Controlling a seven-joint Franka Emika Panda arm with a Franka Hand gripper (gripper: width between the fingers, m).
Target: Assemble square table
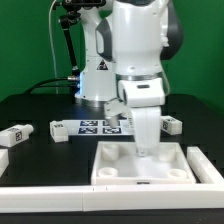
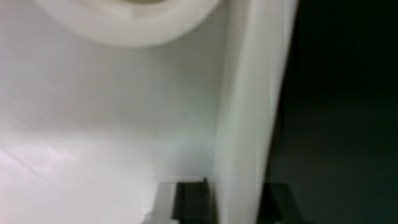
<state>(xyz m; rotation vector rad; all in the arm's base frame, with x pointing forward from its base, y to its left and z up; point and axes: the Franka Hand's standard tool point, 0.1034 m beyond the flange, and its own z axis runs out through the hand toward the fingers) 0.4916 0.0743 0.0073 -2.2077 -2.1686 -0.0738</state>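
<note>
The square table panel is white with a raised rim and round corner recesses, and lies flat near the front of the black table. My gripper points straight down at its far rim. In the wrist view the rim runs between my two dark fingers, and the gripper is shut on it. A round corner recess shows beside the rim. Three short white tagged legs lie loose: two on the exterior view's left and one on its right.
The marker board lies flat behind the panel, in front of the arm's base. A long white border bar runs along the front, and another stands at the panel's right side.
</note>
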